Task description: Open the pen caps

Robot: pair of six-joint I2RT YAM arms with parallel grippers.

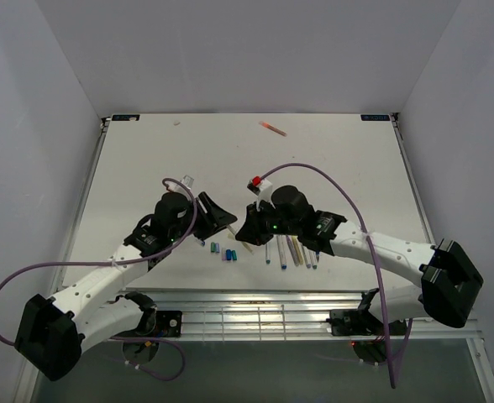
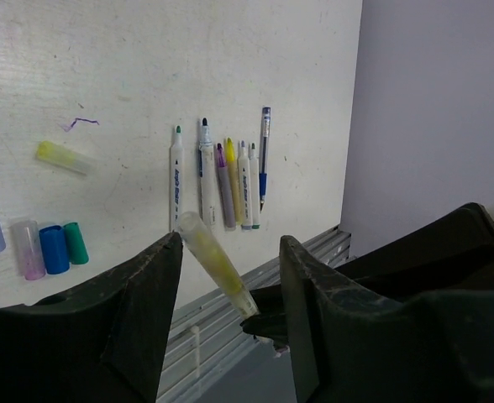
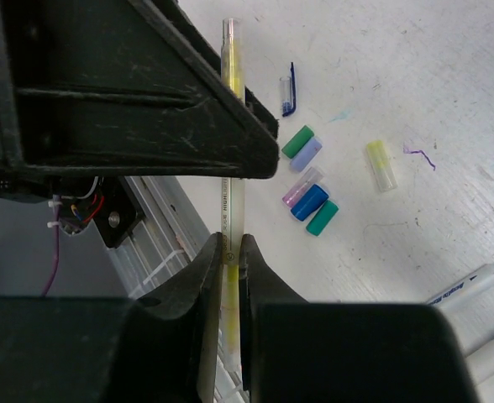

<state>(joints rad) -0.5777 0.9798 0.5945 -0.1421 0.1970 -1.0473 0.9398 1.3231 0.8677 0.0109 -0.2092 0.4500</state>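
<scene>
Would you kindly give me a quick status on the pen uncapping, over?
Right hand shut on yellow pen. Left hand open around its far end. Loose caps and uncapped pens lie aside; nothing in the way.

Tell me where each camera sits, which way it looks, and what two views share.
Top external: fixed above, behind the arm bases, looking down at the table; both arms, left hand and right hand show.
Left wrist: on the left arm, looking past its open fingers at the row of pens.
Right wrist: on the right arm, looking along its shut fingers at the loose caps.
Shared: both wrist views show the yellow pen held by the right hand.
</scene>
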